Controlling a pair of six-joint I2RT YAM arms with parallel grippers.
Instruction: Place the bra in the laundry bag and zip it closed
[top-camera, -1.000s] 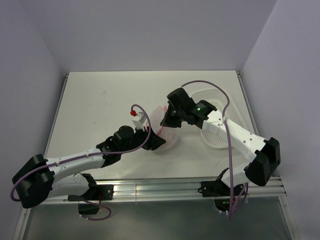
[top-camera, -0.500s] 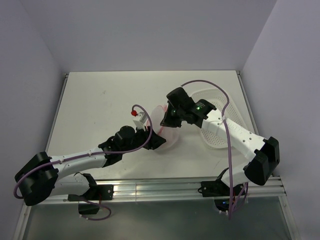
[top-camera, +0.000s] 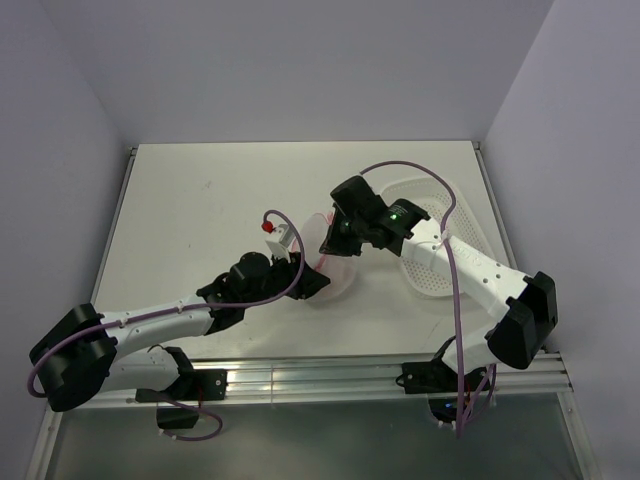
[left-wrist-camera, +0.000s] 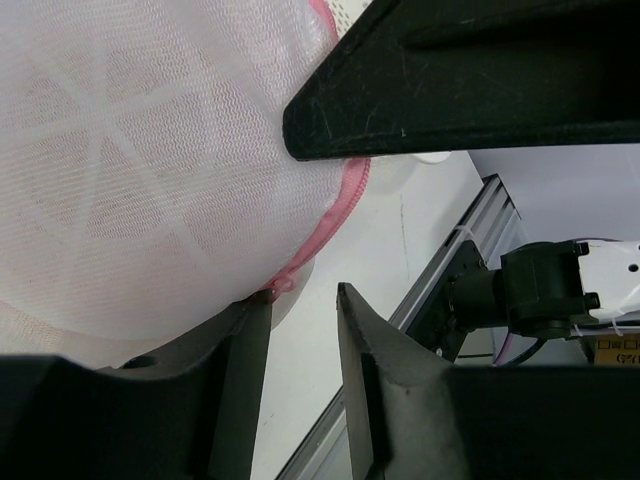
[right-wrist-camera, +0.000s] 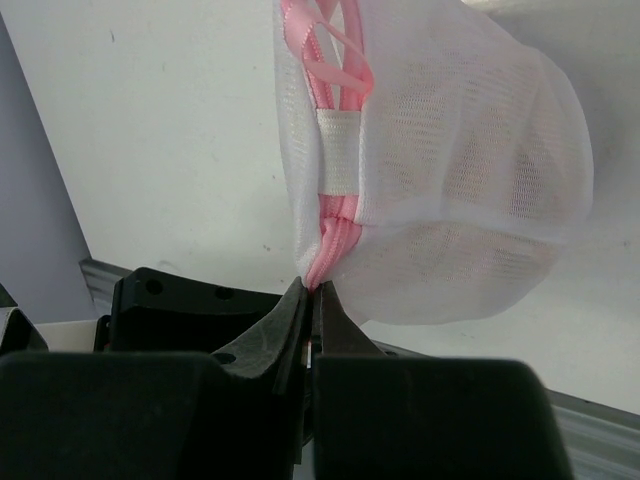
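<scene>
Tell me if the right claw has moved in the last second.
No. In the top view the right claw, shut on the laundry bag, has stayed in place.

I have the laundry bag (top-camera: 341, 271) held up above the middle of the table (top-camera: 200, 200), slightly toward the near edge. The perforated basket (top-camera: 475, 235) sits to its right, along the right edge. The left gripper (top-camera: 316, 286) is at the bag's near-left side, and the right gripper (top-camera: 328, 243) is at its far side.

The right tool (right-wrist-camera: 313, 300) pinches the laundry bag (right-wrist-camera: 460, 180) at its pink zipper (right-wrist-camera: 335, 215).
</scene>
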